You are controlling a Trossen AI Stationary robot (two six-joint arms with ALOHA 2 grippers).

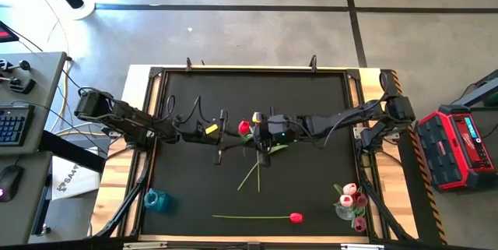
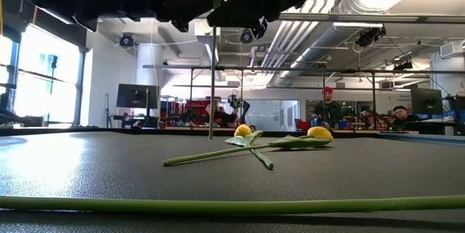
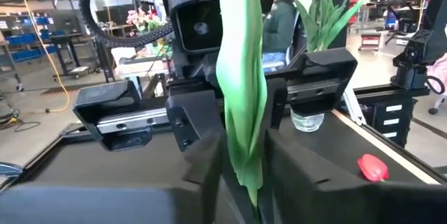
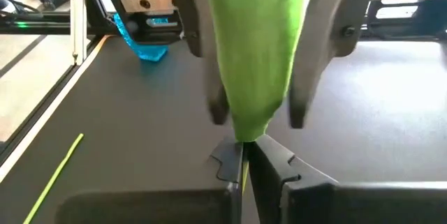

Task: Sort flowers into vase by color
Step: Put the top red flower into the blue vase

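Green leaf (image 4: pixel 255 49) of a red tulip (image 1: pixel 245 128) is pinched by the closed right gripper (image 4: pixel 244 161) above mid-table, while the left gripper (image 3: pixel 241 165) is seen half-closed around it.

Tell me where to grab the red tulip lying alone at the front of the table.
Grip the red tulip mid-stem, coming straight down from above with jaws across the stem. It lies flat, stem running sideways, head toward the vase, and that stretch looks clear of other things.
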